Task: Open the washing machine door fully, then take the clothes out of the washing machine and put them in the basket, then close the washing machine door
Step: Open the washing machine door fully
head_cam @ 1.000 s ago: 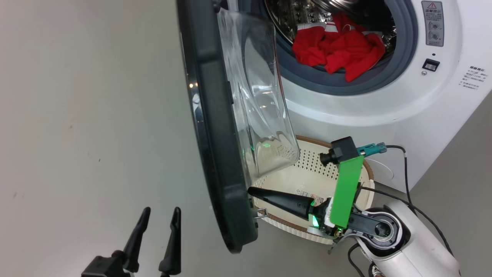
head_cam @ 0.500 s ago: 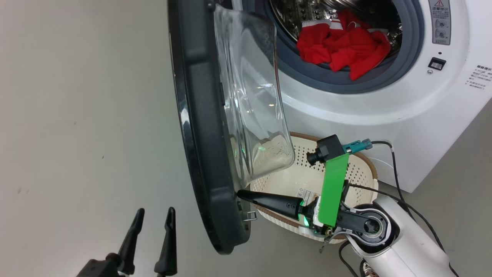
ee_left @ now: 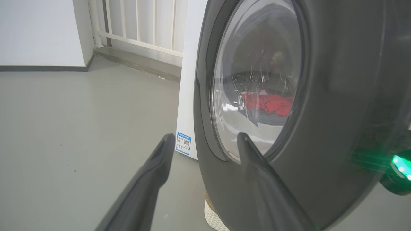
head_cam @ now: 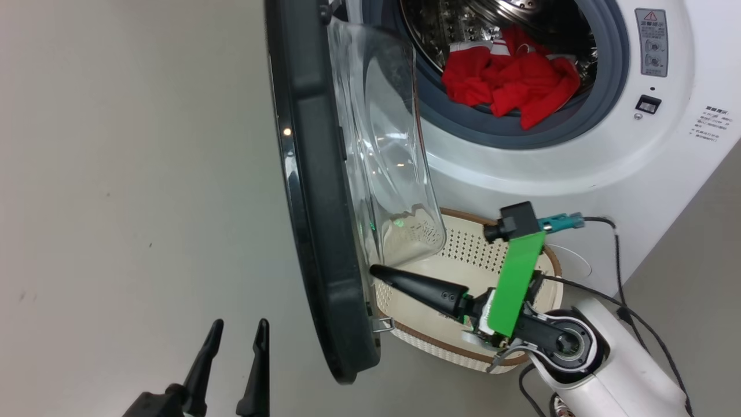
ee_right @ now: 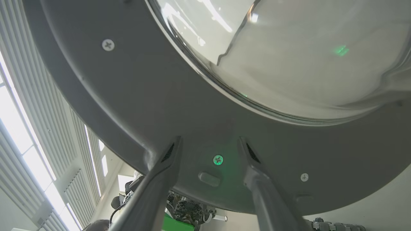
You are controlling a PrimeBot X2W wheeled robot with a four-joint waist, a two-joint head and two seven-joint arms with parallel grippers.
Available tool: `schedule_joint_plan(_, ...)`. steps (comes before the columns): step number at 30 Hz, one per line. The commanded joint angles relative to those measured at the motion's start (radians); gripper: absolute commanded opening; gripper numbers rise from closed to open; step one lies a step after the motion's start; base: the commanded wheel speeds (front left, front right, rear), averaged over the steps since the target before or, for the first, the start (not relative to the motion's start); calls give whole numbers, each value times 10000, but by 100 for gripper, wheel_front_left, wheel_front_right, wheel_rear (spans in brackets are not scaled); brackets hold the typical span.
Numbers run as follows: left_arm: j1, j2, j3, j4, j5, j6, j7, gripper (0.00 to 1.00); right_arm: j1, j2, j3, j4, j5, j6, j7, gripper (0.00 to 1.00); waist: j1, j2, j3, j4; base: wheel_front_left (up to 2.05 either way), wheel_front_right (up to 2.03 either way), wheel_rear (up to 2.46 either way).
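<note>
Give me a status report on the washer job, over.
Left end effector open, empty. Right end effector open, tips at door inner rim. Clothes inside washing machine. Door overhangs basket.

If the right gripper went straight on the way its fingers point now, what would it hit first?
The washing machine door: the right gripper aims its open fingers at the door's grey inner rim, just below the glass bowl. It looks very close, perhaps touching.
</note>
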State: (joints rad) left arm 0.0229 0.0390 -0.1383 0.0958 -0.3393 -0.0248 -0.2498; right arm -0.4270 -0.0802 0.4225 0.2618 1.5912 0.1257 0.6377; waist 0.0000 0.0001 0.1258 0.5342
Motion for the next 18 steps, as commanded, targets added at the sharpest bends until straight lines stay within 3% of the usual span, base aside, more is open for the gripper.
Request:
schedule_joint_plan(1,-149,112,330,-121,100,-104,-120,100,81,45,-38,-253,-235,50,-264,100,0,-1,-74,-39,0,0,0)
schedule_joint_plan(18,-382,112,396,422,212,-487,-120,100,1026,-1576,200,-12,-2105,50,-3315,100,0,-1,-301,-208,0,0,0)
